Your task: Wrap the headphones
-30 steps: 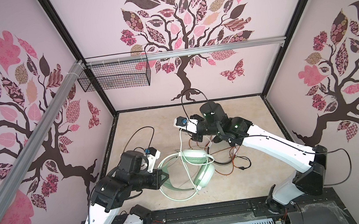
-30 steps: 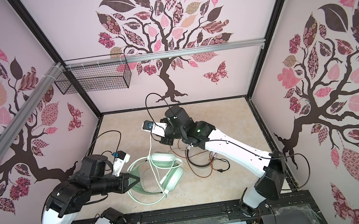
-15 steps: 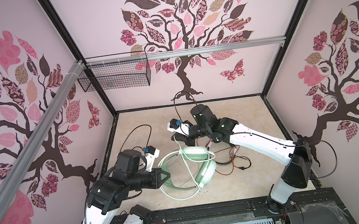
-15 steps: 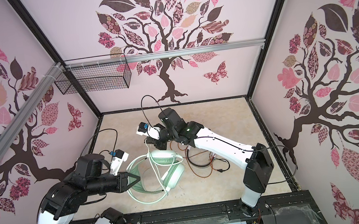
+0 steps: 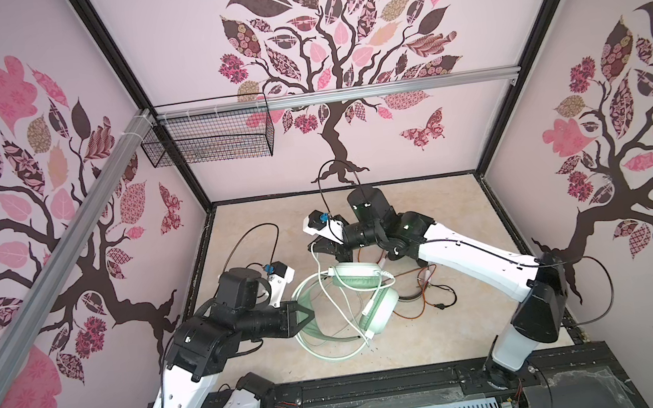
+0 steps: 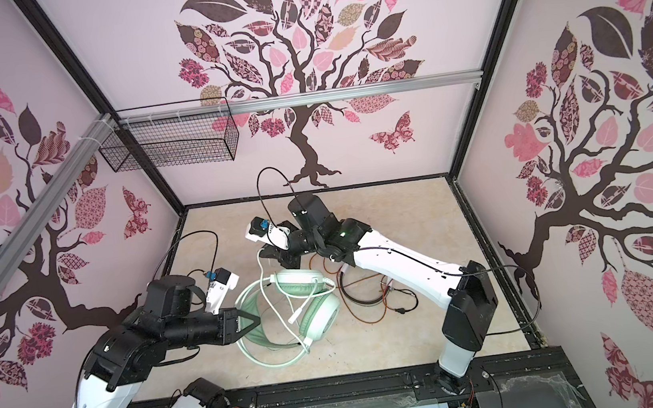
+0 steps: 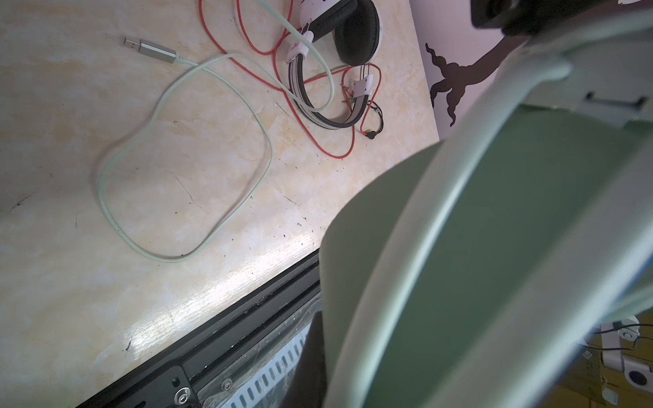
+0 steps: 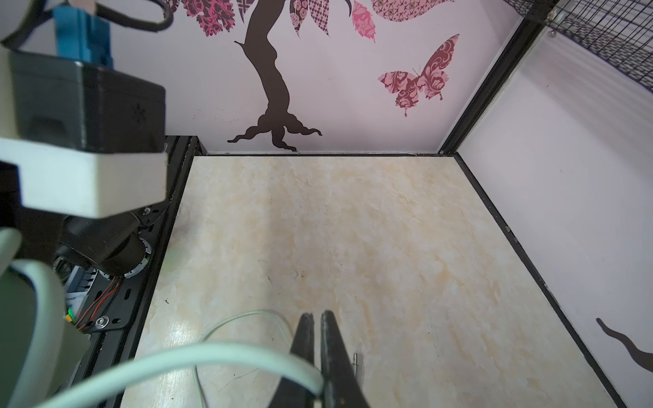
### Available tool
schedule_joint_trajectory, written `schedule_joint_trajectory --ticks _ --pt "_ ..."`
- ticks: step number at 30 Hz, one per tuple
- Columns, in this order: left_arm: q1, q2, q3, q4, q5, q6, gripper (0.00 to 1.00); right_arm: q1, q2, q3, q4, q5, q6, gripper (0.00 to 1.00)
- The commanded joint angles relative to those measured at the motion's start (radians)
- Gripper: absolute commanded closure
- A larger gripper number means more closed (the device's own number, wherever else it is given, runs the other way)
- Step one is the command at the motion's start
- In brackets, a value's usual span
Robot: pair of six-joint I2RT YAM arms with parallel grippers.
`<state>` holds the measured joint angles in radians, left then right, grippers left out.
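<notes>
The mint-green headphones hang tilted well above the table at centre in both top views. My left gripper is shut on their headband, which fills the right half of the left wrist view. Their pale green cable runs up from the ear cups to my right gripper, which is shut on it behind the headphones. In the right wrist view the cable is pinched low between the closed jaws of the right gripper. The cable's free end lies looped on the table with its USB plug. The white-and-black headphones and their orange-red cable lie under the right arm.
A black wire basket hangs on the back wall at the left, below an aluminium rail. Patterned walls close in three sides of the beige table. A black rail runs along the front edge.
My right gripper has carried the pale green cable leftward and a little downward. The left gripper and the headband have hardly moved.
</notes>
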<state>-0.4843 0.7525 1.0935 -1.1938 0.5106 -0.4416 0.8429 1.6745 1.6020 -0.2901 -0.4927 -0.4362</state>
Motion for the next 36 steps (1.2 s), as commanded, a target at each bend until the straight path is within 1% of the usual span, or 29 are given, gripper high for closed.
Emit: schedule_joint_trajectory --ticks 1,3,6,11,14,15,16,17,18,19,20,21,23,29,31,33,34,36 --pt "-0.004 -0.017 0.006 0.072 0.057 0.0 1.0 -0.005 0.003 -0.008 0.051 0.025 0.034 1.0" --pt "-0.004 -0.019 0.021 0.057 0.055 0.004 1.0 -0.009 -0.011 -0.057 0.099 0.047 0.057 1.0" --pt "-0.003 -0.029 0.031 0.044 0.049 0.003 1.0 -0.027 -0.034 -0.119 0.169 0.044 0.122 1.0" --pt "-0.003 -0.054 0.034 0.034 0.045 -0.006 1.0 -0.043 -0.051 -0.178 0.188 0.093 0.199 1.0" --pt "-0.003 -0.064 0.047 0.02 0.034 -0.005 1.0 -0.049 -0.091 -0.258 0.235 0.11 0.26 0.9" --pt "-0.002 -0.067 0.051 0.015 0.029 -0.006 1.0 -0.049 -0.111 -0.295 0.256 0.106 0.274 0.74" --pt "-0.003 -0.07 0.051 0.015 0.024 -0.009 1.0 -0.049 -0.139 -0.338 0.277 0.094 0.292 0.44" --pt "-0.003 -0.071 0.051 0.014 0.015 -0.014 1.0 -0.05 -0.165 -0.377 0.296 0.081 0.308 0.2" --pt "-0.003 -0.074 0.052 0.017 0.008 -0.019 1.0 -0.049 -0.196 -0.419 0.315 0.052 0.322 0.01" --pt "-0.004 -0.073 0.051 0.023 0.007 -0.026 1.0 -0.05 -0.229 -0.467 0.33 0.031 0.338 0.0" --pt "-0.003 -0.073 0.049 0.03 0.008 -0.034 1.0 -0.049 -0.262 -0.506 0.35 0.034 0.367 0.01" --pt "-0.004 -0.073 0.048 0.034 0.008 -0.04 1.0 -0.051 -0.301 -0.551 0.368 0.053 0.402 0.01" --pt "-0.003 -0.073 0.049 0.043 0.009 -0.048 1.0 -0.051 -0.377 -0.622 0.371 0.13 0.467 0.0" --pt "-0.003 -0.099 0.049 0.066 -0.005 -0.059 1.0 -0.051 -0.565 -0.75 0.233 0.479 0.626 0.01" --pt "-0.003 -0.097 0.049 0.071 -0.004 -0.059 1.0 -0.051 -0.618 -0.787 0.191 0.668 0.72 0.0" --pt "-0.003 -0.096 0.048 0.074 -0.003 -0.062 1.0 -0.051 -0.65 -0.797 0.131 0.81 0.786 0.01" --pt "-0.003 -0.097 0.05 0.075 -0.004 -0.062 1.0 -0.05 -0.665 -0.807 0.12 0.846 0.808 0.01" --pt "-0.004 -0.096 0.056 0.075 -0.01 -0.063 1.0 -0.051 -0.677 -0.815 0.111 0.88 0.849 0.0"
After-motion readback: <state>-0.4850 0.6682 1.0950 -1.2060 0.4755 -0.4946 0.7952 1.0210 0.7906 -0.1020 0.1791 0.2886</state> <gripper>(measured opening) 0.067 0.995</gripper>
